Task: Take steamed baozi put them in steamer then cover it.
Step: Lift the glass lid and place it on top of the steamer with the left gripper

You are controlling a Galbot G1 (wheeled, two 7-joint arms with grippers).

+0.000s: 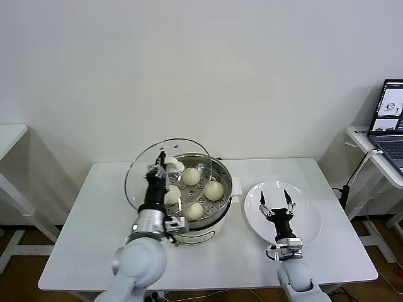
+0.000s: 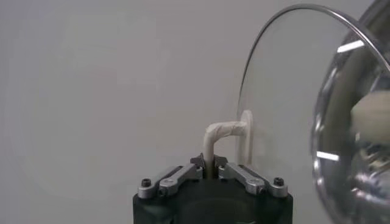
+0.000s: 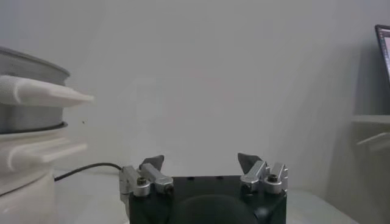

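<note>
Your left gripper point(image 1: 162, 165) reaches forward over the steamer's point(image 1: 221, 178) left edge, fingers pinched tight on the white handle of the cover point(image 1: 141, 170). The cover is tilted, face toward the head camera. Four steamed baozi point(image 1: 214, 190) sit inside the steamer. The left wrist view shows the clamped handle point(image 2: 217, 135) clearly. Your right gripper point(image 1: 276, 204) hovers over the white plate point(image 1: 308, 220), fingers spread wide, empty.

bright, even, soft indoor light; faint shadows under the bench point(image 1: 82, 207); white glare streaks on the cover point(image 2: 341, 109) in the left wrist view; the steamer point(image 3: 24, 115) looks soft close to the right wrist camera
</note>
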